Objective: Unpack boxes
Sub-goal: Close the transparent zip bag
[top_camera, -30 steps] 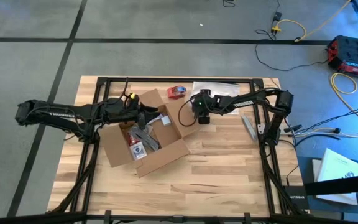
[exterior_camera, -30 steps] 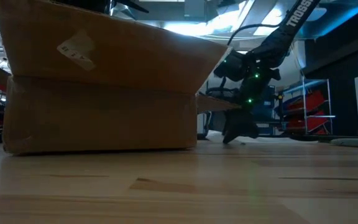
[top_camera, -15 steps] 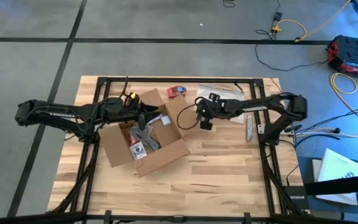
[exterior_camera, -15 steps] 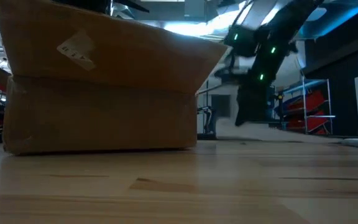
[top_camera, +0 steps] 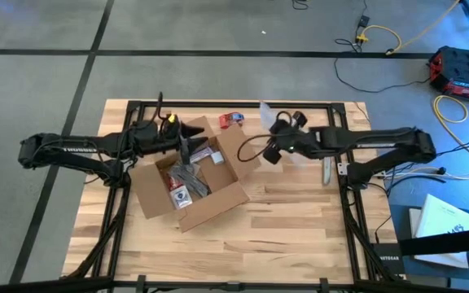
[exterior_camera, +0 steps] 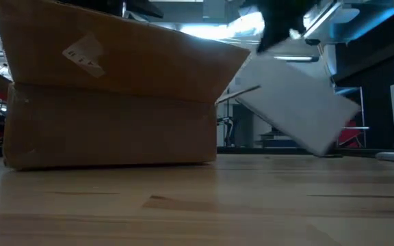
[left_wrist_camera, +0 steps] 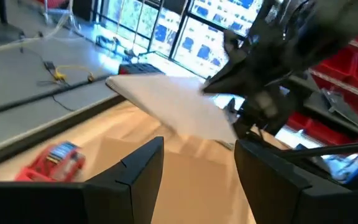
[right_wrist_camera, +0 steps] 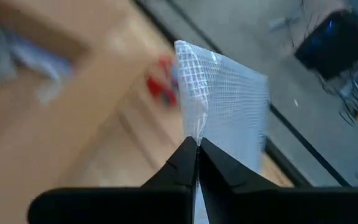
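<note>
Table (top_camera: 300,220) mostly bare beside box (top_camera: 190,183).

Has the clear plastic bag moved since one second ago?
Yes. The right gripper, shut on the clear plastic bag, has lifted it off the table, beside the unmoved box.

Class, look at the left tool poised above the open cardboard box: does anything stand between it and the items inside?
Nothing visible does. The left tool hangs open over the cardboard box, flaps spread, contents exposed. The right tool holds the clear bag off to the side.
</note>
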`<act>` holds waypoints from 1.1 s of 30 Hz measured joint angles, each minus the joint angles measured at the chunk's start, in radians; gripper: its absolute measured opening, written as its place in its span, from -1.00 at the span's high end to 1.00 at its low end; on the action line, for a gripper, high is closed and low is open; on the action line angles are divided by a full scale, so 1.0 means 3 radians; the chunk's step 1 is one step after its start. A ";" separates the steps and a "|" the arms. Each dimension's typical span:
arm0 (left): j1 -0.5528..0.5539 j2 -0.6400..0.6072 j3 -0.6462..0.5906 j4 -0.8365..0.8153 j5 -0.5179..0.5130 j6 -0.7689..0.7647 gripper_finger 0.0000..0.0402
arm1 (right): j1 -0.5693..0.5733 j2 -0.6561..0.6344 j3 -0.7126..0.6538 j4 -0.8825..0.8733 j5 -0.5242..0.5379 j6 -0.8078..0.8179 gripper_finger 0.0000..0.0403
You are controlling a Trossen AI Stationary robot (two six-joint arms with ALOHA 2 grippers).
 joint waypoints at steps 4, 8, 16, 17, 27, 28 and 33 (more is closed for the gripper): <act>0.0094 0.0000 0.0000 0.0084 0.0002 0.0310 0.07 | 0.0099 -0.0016 0.0474 -0.0028 0.0077 0.0131 1.00; 0.0239 0.0000 0.0000 0.0101 0.0002 0.0656 0.07 | 0.0202 -0.0019 0.0944 -0.0042 0.0126 0.0187 1.00; 0.0825 0.0022 0.0000 -0.0026 0.0511 0.0863 0.07 | 0.0424 -0.0020 0.1608 0.0027 -0.0128 0.0073 1.00; 0.0910 0.0045 0.0000 0.0009 0.0730 0.0804 0.07 | 0.0427 -0.0020 0.1652 0.0076 -0.0240 0.0075 1.00; 0.1256 0.0432 0.0000 0.1168 0.2258 0.0199 0.07 | 0.0420 0.0029 0.1722 0.0714 -0.1148 0.0331 1.00; 0.1256 0.0471 0.0000 0.1229 0.2265 0.0210 0.07 | 0.0420 0.0038 0.1722 0.0754 -0.1205 0.0350 1.00; 0.1215 0.0705 0.0001 0.1852 0.2705 -0.0182 0.07 | 0.0419 0.0130 0.1722 0.0744 -0.1263 0.0399 1.00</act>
